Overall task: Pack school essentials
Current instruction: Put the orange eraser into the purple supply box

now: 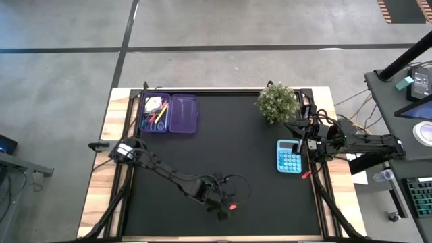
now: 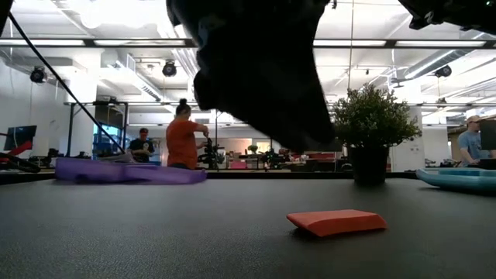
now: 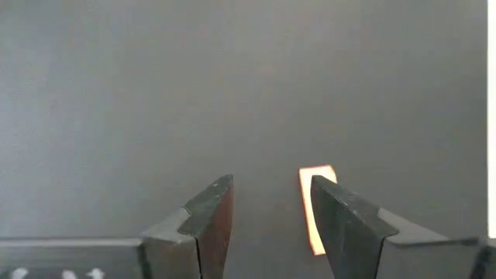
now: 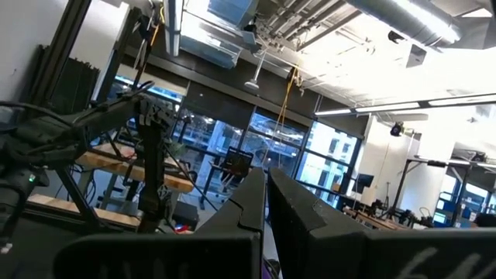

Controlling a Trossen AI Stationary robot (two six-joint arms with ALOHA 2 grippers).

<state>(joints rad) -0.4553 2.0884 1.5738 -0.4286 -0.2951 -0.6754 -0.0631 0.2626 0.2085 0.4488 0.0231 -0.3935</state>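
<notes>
Dark fingers [image 3: 209, 225] of the left gripper [image 3: 267, 221] stand apart and empty above the black table [image 1: 223, 148]; the red eraser [image 3: 314, 205] lies beside one fingertip, not between them, so closing now risks a miss; the right gripper [image 4: 267, 205], fingers nearly together, waits over the calculator [image 1: 289, 157].

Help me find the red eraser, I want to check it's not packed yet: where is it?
In the high view the red eraser lies flat on the black mat near its front edge, beside the open left gripper, far from the purple case.
</notes>
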